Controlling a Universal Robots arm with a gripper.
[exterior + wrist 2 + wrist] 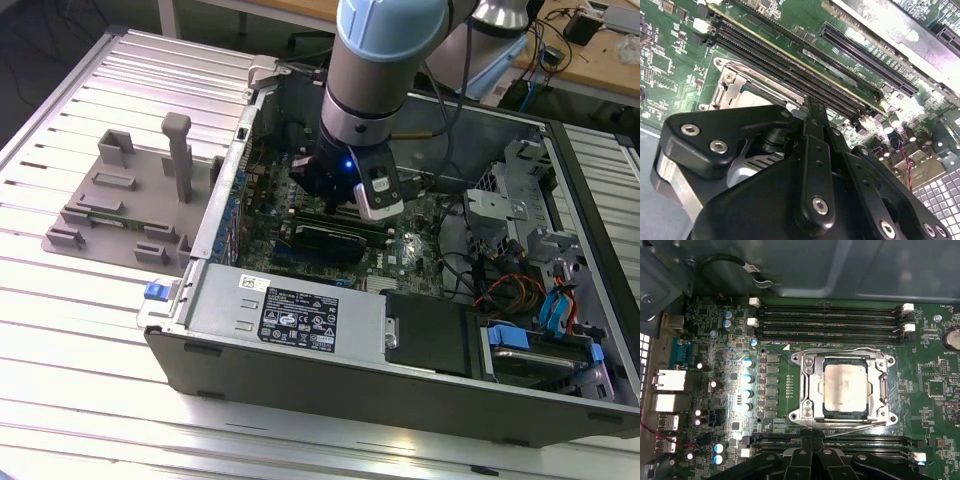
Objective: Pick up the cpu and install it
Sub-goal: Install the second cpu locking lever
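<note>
Inside the metal socket frame [845, 387] on the green motherboard [715, 390] sits one cpu [845, 386], square with a dull silver top. Long black memory slots [830, 320] run on both sides of it. Above hangs the black hand [812, 460]; whether it is parted I cannot tell.

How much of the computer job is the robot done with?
Nearly all, it seems. The cpu already lies inside the socket frame on the motherboard. The gripper hovers beside the socket, holding nothing visible. Whether the frame is latched shut cannot be told.
</note>
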